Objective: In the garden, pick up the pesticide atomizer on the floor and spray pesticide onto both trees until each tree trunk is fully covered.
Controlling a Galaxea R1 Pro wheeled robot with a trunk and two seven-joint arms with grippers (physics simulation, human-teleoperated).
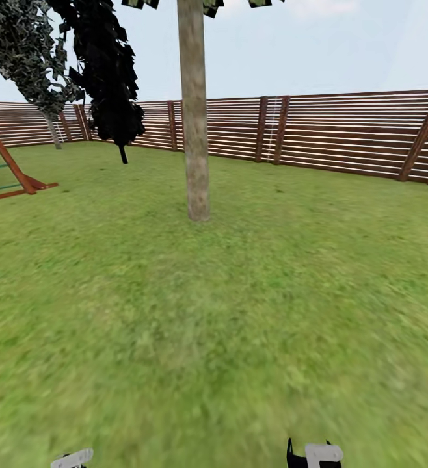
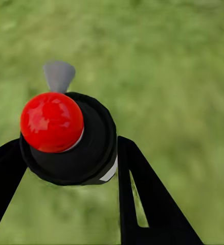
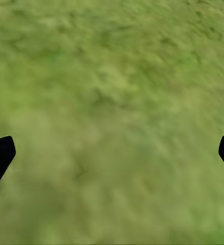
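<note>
A: Where does the job stand?

B: The pick-up looks done. In the left wrist view the left gripper [image 2: 66,153] has its two black fingers [image 2: 148,199] pinched around the atomizer [image 2: 71,140], a black bottle with a red cap and a grey nozzle, held above the grass [image 2: 173,76].

A: And the trees?

B: Starting at the left of the head view, a leaning tree [image 1: 28,58] stands far off by the fence [image 1: 344,130], with a near-black conifer [image 1: 110,78] next to it. The upright trunk [image 1: 196,117] rises in the middle, well ahead of the robot.

A: Any spray on it?

B: I can't make out any coating, so I'd judge both trunks are yet to be sprayed.

A: The other arm?

B: The right gripper [image 3: 112,153] is spread wide and empty, over bare lawn.
</note>
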